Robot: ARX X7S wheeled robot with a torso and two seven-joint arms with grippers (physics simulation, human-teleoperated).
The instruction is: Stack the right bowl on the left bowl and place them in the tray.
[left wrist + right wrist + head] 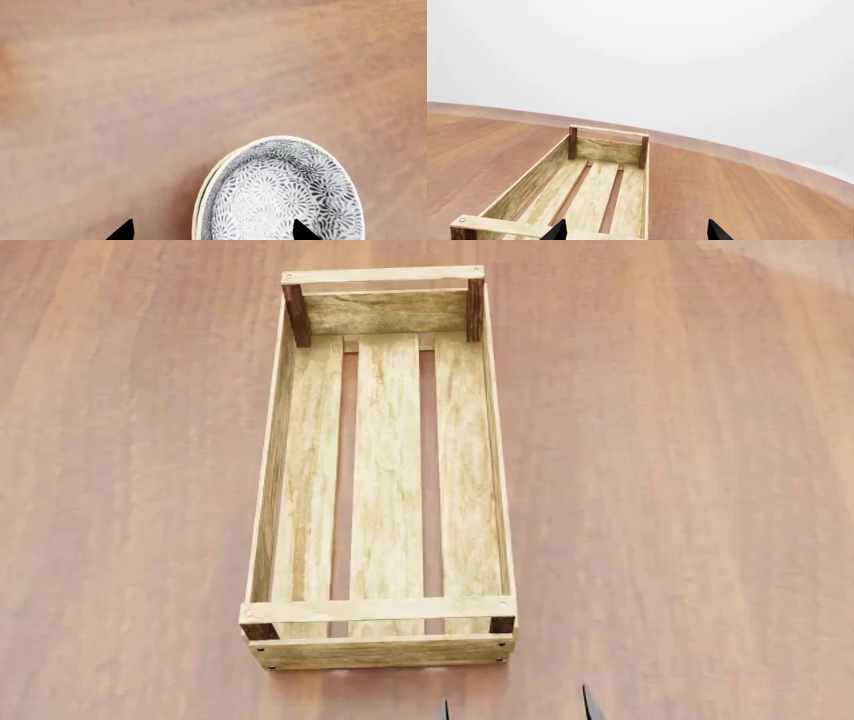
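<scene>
The left gripper [212,231] stood open and empty over the patterned bowl [283,192]; the right gripper [636,231], likewise open and empty, faced the tray [384,648] at 12 o'clock. The bowl looked rigid, glazed and probably slippery and breakable, so the rim was judged the best hold.

one patterned bowl [283,192], one wooden tray [384,480], one table [694,490]

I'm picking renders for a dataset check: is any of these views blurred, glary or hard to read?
Left wrist view: soft, the tabletop smeared, the patterned bowl cropped. Head view: sharp and evenly lit, a pale glare patch at the top corner, the tray barely shadowed. Right wrist view: sharp, blank white backdrop.
</scene>
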